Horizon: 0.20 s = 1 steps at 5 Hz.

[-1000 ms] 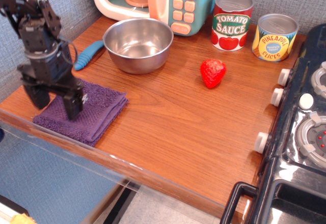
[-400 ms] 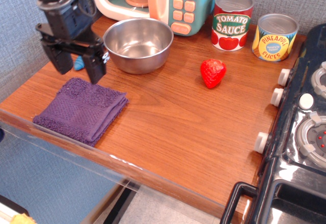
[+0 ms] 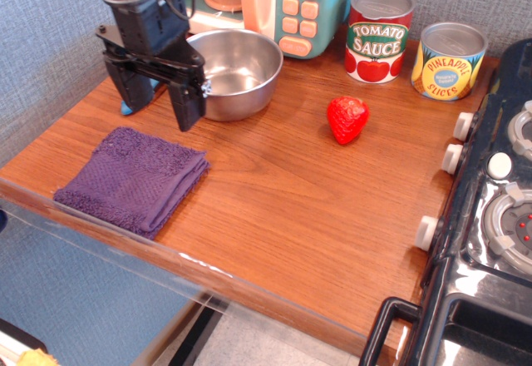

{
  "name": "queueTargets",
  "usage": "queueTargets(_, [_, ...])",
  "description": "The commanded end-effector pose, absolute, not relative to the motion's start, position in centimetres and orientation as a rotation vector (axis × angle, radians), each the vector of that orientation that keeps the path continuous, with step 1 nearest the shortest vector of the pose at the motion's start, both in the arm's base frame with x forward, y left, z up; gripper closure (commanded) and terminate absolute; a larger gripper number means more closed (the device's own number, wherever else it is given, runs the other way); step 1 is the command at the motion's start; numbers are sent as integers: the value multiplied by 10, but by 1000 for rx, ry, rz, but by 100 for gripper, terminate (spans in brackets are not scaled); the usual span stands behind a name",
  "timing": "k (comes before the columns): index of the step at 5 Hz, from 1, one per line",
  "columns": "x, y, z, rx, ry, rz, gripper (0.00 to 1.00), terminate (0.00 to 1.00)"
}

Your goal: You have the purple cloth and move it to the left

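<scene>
The purple cloth [image 3: 133, 180] lies folded and flat at the front left corner of the wooden counter [image 3: 283, 208]. My gripper [image 3: 160, 108] hangs open and empty above the counter, behind and slightly right of the cloth, clear of it. Its two black fingers [image 3: 186, 104] point down with a wide gap between them, in front of the steel bowl [image 3: 233, 71].
A blue-handled utensil [image 3: 126, 106] lies partly hidden behind the gripper. A toy microwave [image 3: 266, 0] stands at the back. A strawberry [image 3: 347, 119], a tomato sauce can [image 3: 378, 35] and a pineapple can [image 3: 449, 60] sit to the right. A toy stove [image 3: 490, 208] borders the right edge.
My gripper has let go of the cloth, risen and moved back and to the right, from over the cloth to in front of the bowl. The cloth has stayed in place.
</scene>
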State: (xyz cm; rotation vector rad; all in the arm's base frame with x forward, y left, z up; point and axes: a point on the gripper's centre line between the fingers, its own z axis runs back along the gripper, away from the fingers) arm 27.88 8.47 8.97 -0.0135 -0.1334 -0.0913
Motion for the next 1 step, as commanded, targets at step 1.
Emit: queueTargets(1, [282, 89, 101, 9, -177, -98, 0, 100])
